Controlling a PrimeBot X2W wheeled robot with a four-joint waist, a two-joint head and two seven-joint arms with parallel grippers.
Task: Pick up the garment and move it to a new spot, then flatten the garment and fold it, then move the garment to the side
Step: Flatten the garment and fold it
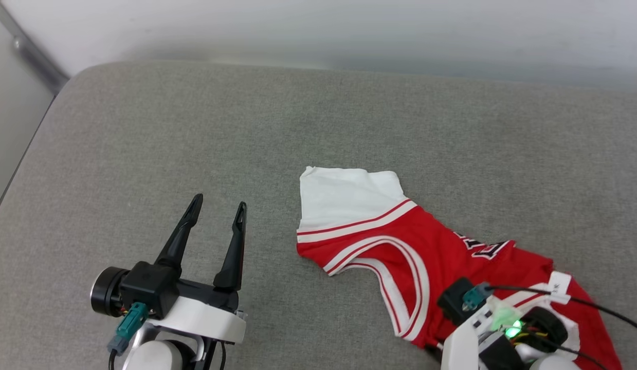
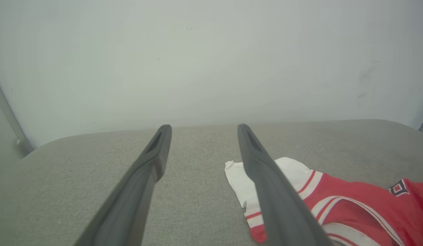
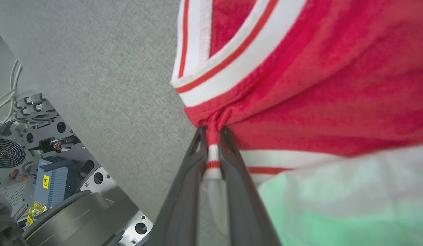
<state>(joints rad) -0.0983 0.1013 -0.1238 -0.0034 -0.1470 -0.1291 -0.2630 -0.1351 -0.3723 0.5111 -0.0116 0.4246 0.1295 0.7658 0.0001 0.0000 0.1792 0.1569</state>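
Note:
The garment (image 1: 426, 252), a red jersey with white sleeves and striped trim, lies crumpled on the grey cushioned surface (image 1: 318, 133) at the lower right of the head view; one white sleeve (image 1: 344, 198) points to the back left. My right gripper (image 3: 212, 131) is shut on a bunched fold of the garment (image 3: 300, 95) near its striped trim, with cloth pinched between the two fingers. In the head view the right wrist (image 1: 483, 318) sits over the garment's near part and hides the fingers. My left gripper (image 1: 218, 208) stands open over bare cushion, left of the garment (image 2: 334, 201).
A pale wall (image 1: 349, 31) runs along the far edge of the cushion. The cushion's left edge (image 1: 25, 149) drops off beside a metal strip. The robot's base with fan and cables (image 3: 33, 164) lies just below the cushion's near edge.

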